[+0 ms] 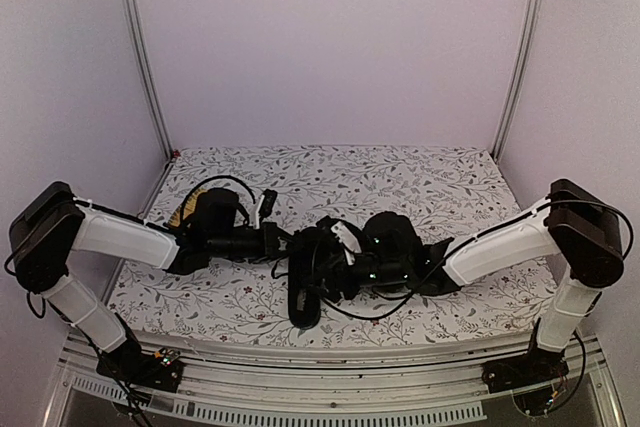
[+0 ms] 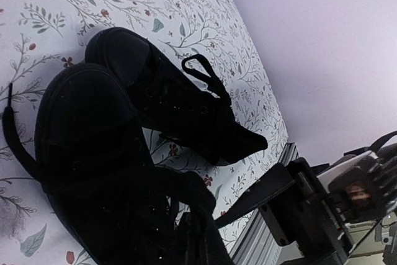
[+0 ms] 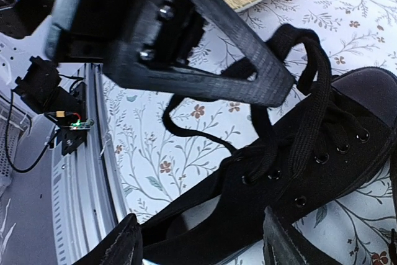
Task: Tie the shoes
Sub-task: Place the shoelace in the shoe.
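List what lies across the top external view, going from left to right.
left arm's white forearm → yellow mat → the shoes → right arm's white forearm
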Available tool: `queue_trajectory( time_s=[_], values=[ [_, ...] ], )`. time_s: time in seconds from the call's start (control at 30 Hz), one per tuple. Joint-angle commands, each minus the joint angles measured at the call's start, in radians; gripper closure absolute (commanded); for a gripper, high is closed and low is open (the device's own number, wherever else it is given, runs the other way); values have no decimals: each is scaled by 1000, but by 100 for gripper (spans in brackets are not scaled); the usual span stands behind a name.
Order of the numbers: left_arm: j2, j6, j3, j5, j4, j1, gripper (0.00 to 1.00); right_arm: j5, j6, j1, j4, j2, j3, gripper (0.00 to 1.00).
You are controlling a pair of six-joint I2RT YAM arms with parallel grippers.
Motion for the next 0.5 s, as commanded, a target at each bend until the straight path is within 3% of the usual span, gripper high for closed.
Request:
queue_trajectory(
  time_s=[0.0,0.2,0.47],
  values=[
    [-28,77,-4,27,5,14,100,-60,-25,-32,-18,-105,-33,33],
    [-40,190,27,51,-72,14,100,3,15,-113,-62,-99,-5,35],
    [-63,362,104,0,-265,15,100,-121,-58,-185,-72,42,117,38]
  ],
)
